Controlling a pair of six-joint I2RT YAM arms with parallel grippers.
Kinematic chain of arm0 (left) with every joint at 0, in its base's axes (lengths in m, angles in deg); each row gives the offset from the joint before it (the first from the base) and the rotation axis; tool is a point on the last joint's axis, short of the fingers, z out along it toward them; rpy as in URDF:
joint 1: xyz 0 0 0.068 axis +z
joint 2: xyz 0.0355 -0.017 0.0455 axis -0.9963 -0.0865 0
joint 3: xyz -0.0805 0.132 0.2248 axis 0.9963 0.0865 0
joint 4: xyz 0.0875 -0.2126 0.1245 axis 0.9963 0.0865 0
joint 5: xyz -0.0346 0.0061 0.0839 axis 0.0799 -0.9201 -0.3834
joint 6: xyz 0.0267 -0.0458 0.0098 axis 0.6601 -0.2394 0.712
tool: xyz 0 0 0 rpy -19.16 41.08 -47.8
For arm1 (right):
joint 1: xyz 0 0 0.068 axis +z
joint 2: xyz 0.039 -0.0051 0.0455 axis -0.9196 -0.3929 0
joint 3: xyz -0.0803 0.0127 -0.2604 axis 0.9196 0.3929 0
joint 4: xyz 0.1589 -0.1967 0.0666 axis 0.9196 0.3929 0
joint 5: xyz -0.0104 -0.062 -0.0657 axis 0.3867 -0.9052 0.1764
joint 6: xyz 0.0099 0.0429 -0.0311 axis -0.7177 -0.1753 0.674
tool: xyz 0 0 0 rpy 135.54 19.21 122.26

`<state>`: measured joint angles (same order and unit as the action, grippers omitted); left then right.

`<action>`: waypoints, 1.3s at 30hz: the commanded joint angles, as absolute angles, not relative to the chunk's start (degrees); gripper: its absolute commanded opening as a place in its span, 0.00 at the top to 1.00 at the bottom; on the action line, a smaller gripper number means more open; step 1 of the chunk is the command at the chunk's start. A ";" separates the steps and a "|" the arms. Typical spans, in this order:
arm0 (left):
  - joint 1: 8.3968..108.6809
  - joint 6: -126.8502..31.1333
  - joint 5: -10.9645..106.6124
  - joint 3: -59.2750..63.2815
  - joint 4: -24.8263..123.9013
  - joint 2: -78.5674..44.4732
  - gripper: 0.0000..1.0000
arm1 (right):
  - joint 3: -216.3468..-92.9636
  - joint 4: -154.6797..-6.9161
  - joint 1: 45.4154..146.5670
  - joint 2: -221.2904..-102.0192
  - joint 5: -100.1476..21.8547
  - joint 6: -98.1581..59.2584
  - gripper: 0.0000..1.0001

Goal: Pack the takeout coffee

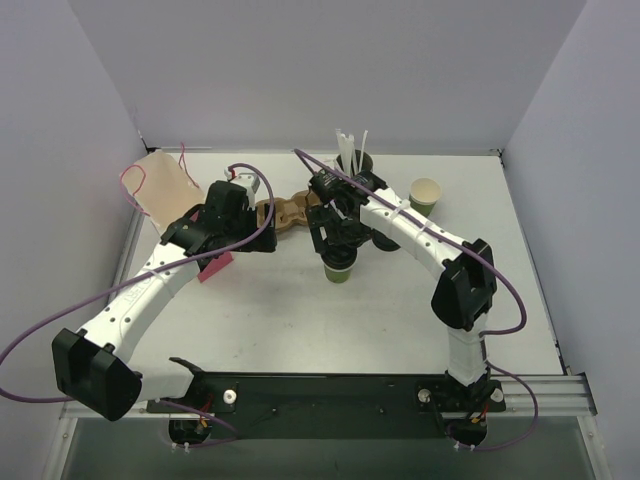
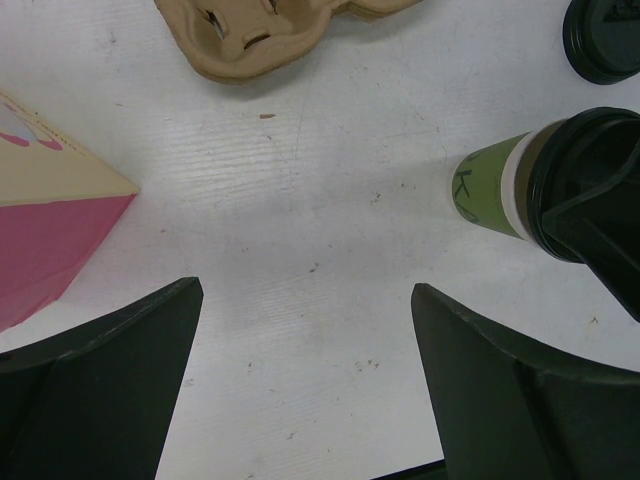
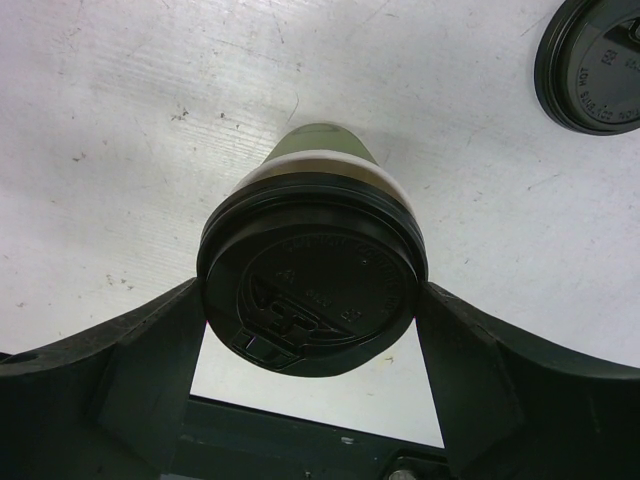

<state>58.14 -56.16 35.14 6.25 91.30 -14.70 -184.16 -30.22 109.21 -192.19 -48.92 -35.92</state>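
The takeout coffee (image 1: 339, 270) is a small green paper cup (image 3: 318, 142) standing on the white table near the middle, with a black round lid (image 3: 312, 275) on top of it. My right gripper (image 3: 312, 292) comes down over it, and both fingers press the lid's rim from either side. The left wrist view shows the same cup (image 2: 488, 190) at the right edge. My left gripper (image 2: 305, 290) hovers open over bare table to the cup's left, with nothing between its fingers (image 2: 110, 370).
A brown cardboard cup carrier (image 1: 285, 213) lies behind the cup. A beige and pink paper bag (image 1: 165, 185) lies at the far left. A second black lid (image 3: 592, 65) rests loose on the table. Another green cup with a cream inside (image 1: 425, 195) and a straw holder (image 1: 353, 160) stand at the back.
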 commanded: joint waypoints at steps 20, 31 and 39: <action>58.58 -55.53 35.78 5.79 89.52 -15.64 0.03 | -185.37 -27.43 108.35 -194.31 -48.90 -35.05 0.19; 58.58 -55.61 36.13 5.79 89.35 -15.38 0.03 | -185.72 -27.87 108.26 -192.64 -48.81 -35.40 0.12; 58.58 -55.61 37.54 5.27 89.26 -15.56 0.03 | -185.90 -29.36 108.00 -189.56 -48.55 -36.10 0.11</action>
<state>58.17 -56.16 35.92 6.27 91.28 -15.62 -184.16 -30.22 108.51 -194.24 -48.81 -35.36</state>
